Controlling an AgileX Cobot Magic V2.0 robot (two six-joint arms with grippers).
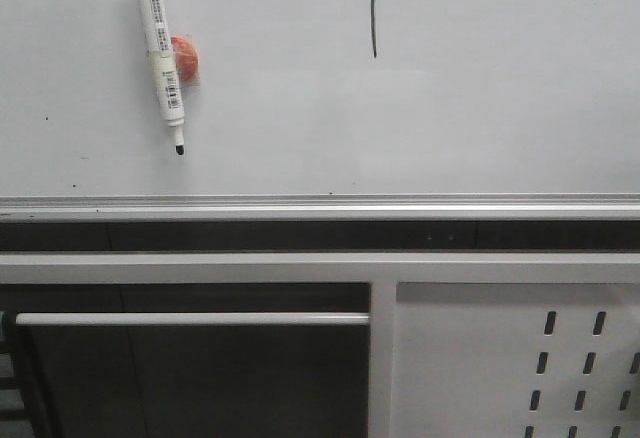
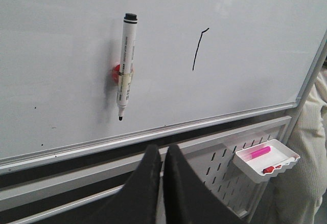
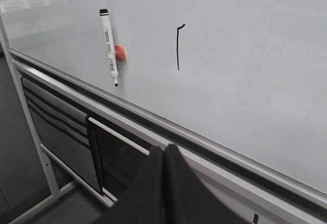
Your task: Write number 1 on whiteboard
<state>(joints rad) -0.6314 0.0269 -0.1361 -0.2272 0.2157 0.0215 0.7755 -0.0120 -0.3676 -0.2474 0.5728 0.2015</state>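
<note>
The whiteboard [image 1: 480, 108] fills the upper front view, with its silver edge rail along the bottom. A thin black vertical stroke, the number 1 [image 1: 374, 13], is on it; it also shows in the left wrist view [image 2: 196, 52] and the right wrist view [image 3: 178, 47]. A white marker pen [image 1: 162, 48] hangs tip down on a red magnetic holder [image 1: 186, 59] left of the stroke. My left gripper [image 2: 162, 150] is shut and empty, below the board's rail. My right gripper [image 3: 164, 150] is shut and empty, also below the rail. Neither gripper shows in the front view.
Below the board is a white metal panel with slotted holes [image 1: 520, 368] and a horizontal bar [image 1: 190, 319]. A small white tray [image 2: 265, 160] with pink and red pens hangs on the panel. A person's light trousers [image 2: 309, 152] are beside the frame.
</note>
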